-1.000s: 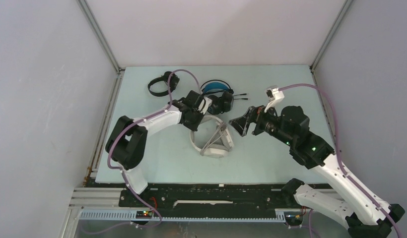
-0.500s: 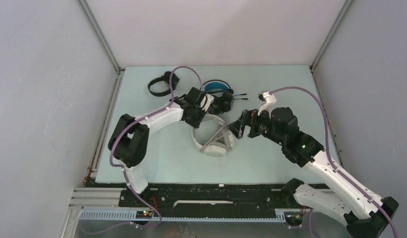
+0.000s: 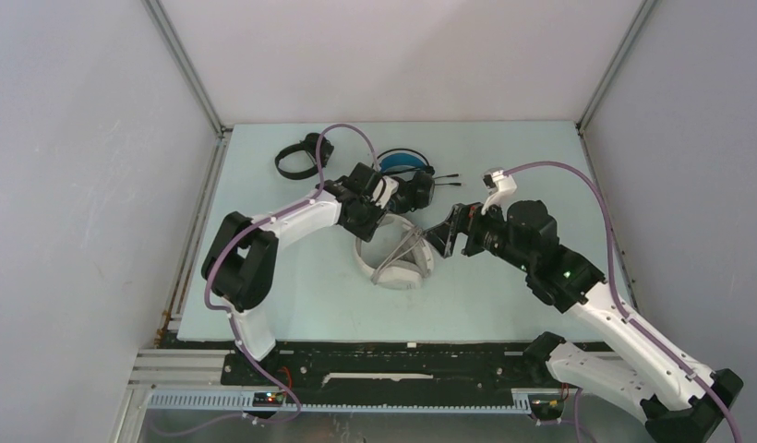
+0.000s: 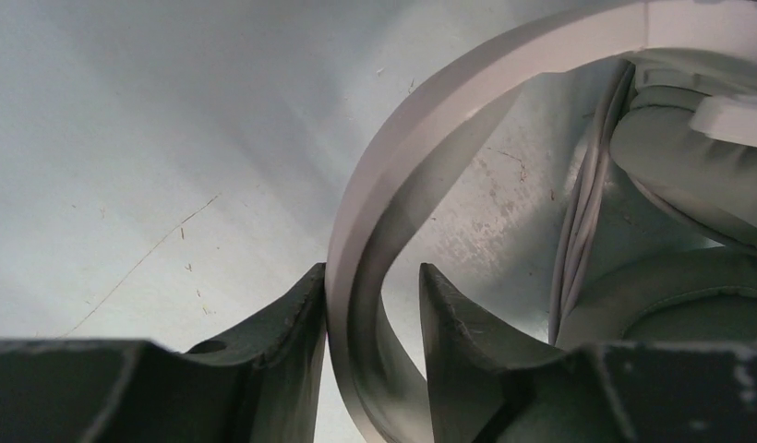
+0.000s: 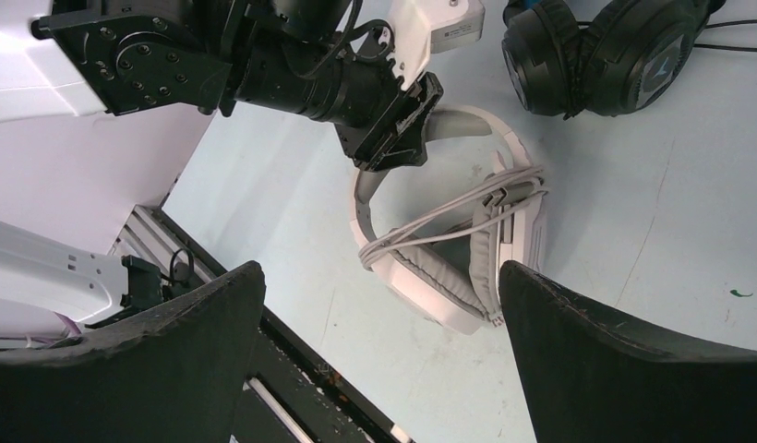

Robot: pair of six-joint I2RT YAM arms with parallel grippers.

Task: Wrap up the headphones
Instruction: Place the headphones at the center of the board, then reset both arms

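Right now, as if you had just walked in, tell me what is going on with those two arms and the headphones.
The left hand has its fingers either side of the white headset's headband, slightly apart rather than clamped. The headset lies on the table with its cable wound around it. The right hand hangs wide open beside it, holding nothing. The blue-banded pair and the small black pair lie farther back.

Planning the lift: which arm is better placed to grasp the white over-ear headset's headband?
Left, likely: the left end effector straddles the white plastic headband; the right end effector hangs wide open, apart.
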